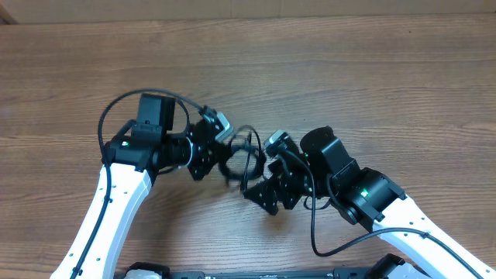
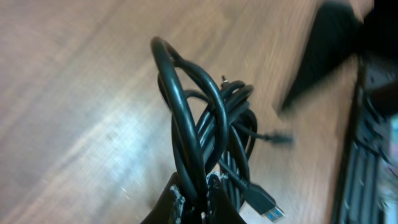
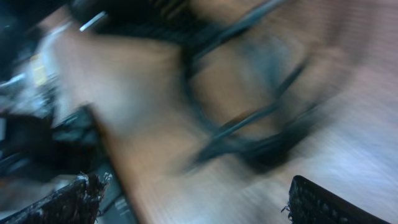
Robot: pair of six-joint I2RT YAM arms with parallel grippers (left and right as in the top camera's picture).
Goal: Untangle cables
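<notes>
Left wrist view: the tangled thin black cables (image 2: pixel 233 130), centre frame, hung pinched in the left gripper (image 2: pixel 196 196); the right gripper (image 3: pixel 196 194) (blurred) stood spread, probably needing a loose loop to pull.

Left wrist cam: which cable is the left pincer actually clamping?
The thickest black cable, the tall loop rising from between the fingers of the left pincer. The thinner cords coil behind it.

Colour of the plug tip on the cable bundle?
Blue, on a black plug; clearest in left wrist view.
</notes>
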